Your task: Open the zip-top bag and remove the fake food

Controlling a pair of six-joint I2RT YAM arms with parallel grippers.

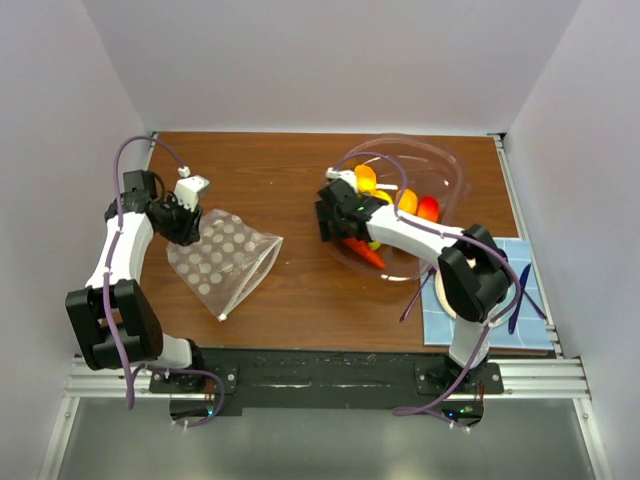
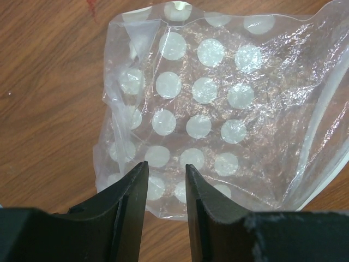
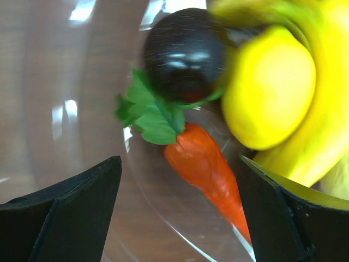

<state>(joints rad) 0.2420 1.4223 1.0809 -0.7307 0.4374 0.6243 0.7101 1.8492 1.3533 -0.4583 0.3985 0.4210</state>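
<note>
The zip-top bag point(image 1: 225, 260) lies flat on the wooden table at the left, clear with white polka dots, and looks empty point(image 2: 218, 98). My left gripper point(image 1: 186, 226) is at its far left corner. Its jaws point(image 2: 166, 166) stand a narrow gap apart over the bag's far left edge, not clamped on it. The fake food point(image 1: 408, 203) sits in the big clear bowl point(image 1: 440, 152): a carrot point(image 3: 204, 164) with green leaves, a dark round fruit point(image 3: 182, 52), a lemon point(image 3: 267, 93) and a banana point(image 3: 322, 131). My right gripper point(image 1: 335, 222) is inside the bowl, wide open point(image 3: 180, 161) around the carrot, empty.
A blue tiled mat point(image 1: 535, 330) with a plate and a blue fork point(image 1: 520, 300) lies at the near right, partly under the right arm. The bowl's wall point(image 3: 82, 109) curves close around the right fingers. White walls enclose the table.
</note>
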